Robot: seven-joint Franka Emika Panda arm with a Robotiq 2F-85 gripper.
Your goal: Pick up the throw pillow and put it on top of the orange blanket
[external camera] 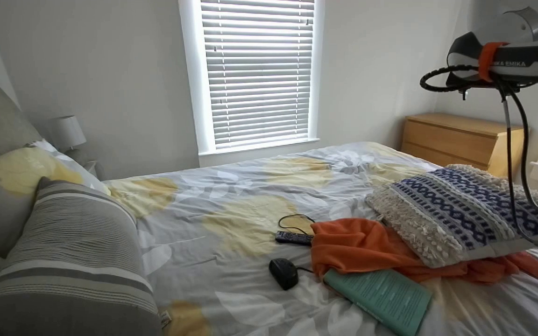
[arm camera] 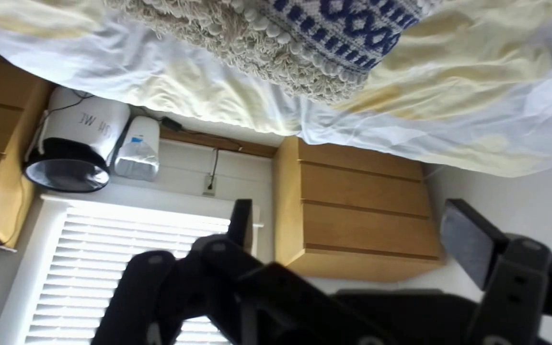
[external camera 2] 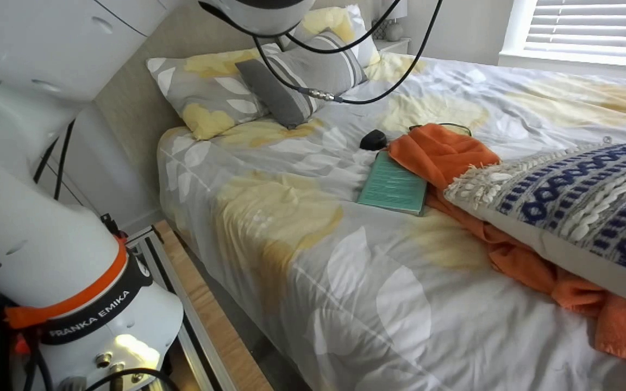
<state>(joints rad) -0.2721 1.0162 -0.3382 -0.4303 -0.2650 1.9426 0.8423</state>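
A throw pillow with blue and white woven patterns and shaggy cream fringe [external camera: 465,210] lies on the bed, resting partly over the orange blanket [external camera: 357,245]. Both also show in an exterior view, the pillow [external camera 2: 579,212] at the right edge and the blanket [external camera 2: 438,152] bunched beside and under it. In the wrist view, which stands upside down, part of the pillow [arm camera: 314,43] is at the top. My gripper [arm camera: 350,220] is open with nothing between its fingers. The gripper is out of view in the second exterior view. The blanket is out of the wrist view.
A green book [external camera: 385,298], a black mouse [external camera: 284,273] and a remote [external camera: 293,237] lie by the blanket. A grey striped pillow [external camera: 77,252] leans at the headboard. Wooden drawers [arm camera: 362,206] stand past the bed. The arm's cable [external camera: 512,177] hangs in front of the pillow.
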